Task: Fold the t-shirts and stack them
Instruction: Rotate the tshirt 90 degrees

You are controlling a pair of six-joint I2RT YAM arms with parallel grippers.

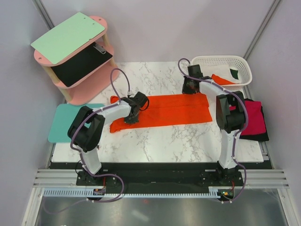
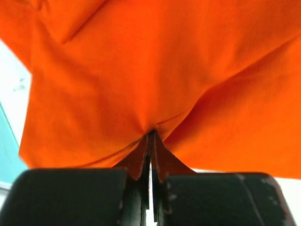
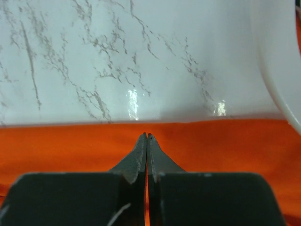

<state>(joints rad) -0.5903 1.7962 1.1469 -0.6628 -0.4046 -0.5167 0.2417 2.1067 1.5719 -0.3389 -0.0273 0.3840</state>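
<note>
A bright orange t-shirt (image 1: pixel 169 110) lies spread in a long band across the marble table. My left gripper (image 1: pixel 130 117) sits at its left end; in the left wrist view the left gripper (image 2: pixel 151 134) is shut on the cloth (image 2: pixel 141 70), which puckers into the tips. My right gripper (image 1: pixel 189 88) is at the shirt's far edge, toward the right. The right wrist view has the right gripper (image 3: pixel 147 135) shut, tips down in the orange cloth (image 3: pixel 70 150) just inside its far edge. A crimson t-shirt (image 1: pixel 254 115) lies folded on a black one (image 1: pixel 257 137) at the right.
A white lattice basket (image 1: pixel 221 59) at the back right holds orange, white and dark green cloth; its wall (image 3: pixel 277 70) stands close to my right gripper. A teal mat (image 1: pixel 63 122) lies at the left edge. A pink two-tier shelf (image 1: pixel 87 87) stands at the back left.
</note>
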